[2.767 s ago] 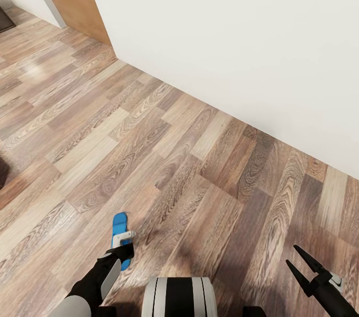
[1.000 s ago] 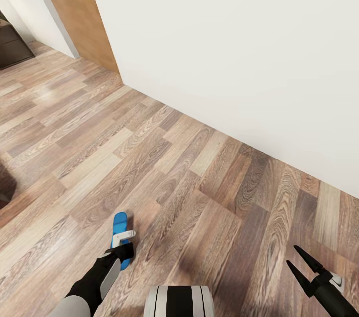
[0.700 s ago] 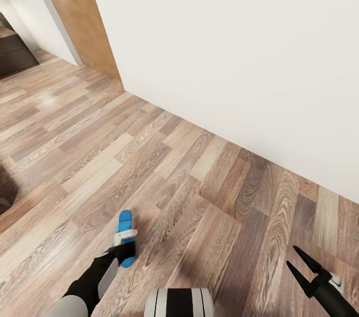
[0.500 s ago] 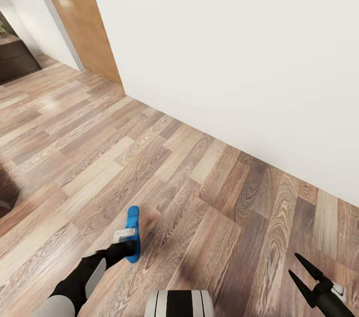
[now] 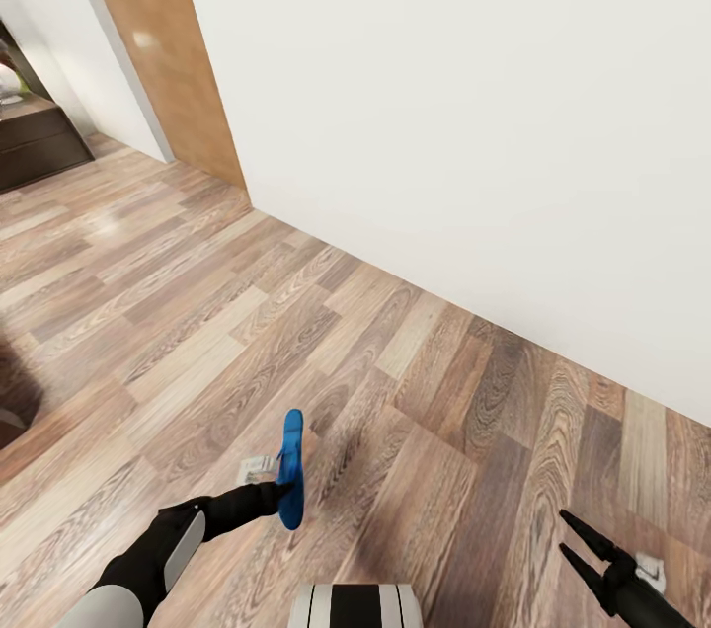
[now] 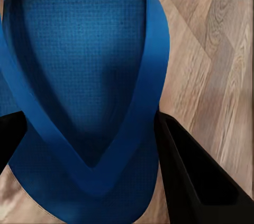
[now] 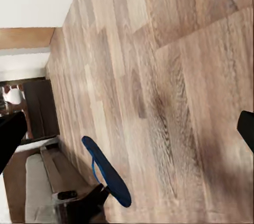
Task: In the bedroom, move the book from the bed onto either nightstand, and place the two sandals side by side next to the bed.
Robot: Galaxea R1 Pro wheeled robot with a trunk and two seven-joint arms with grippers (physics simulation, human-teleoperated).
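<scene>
A bright blue sandal is held above the wooden floor, turned on its edge, with my left gripper shut on it. The left wrist view looks onto the sandal's sole and strap between the black fingers. From the right wrist view the sandal hangs near the bed, whose pale mattress and dark frame lie beyond it. At the lower right my right gripper stands open with nothing in it. The book is out of view.
A white wall runs diagonally close ahead, with a tan door panel at its far left end. Beyond that stands a dark brown cabinet. Wooden floor stretches to the left.
The camera has tilted up, showing more wall and the cabinet. My left gripper has rolled the sandal from flat onto its edge and carried it slightly right. The right gripper has barely moved.
</scene>
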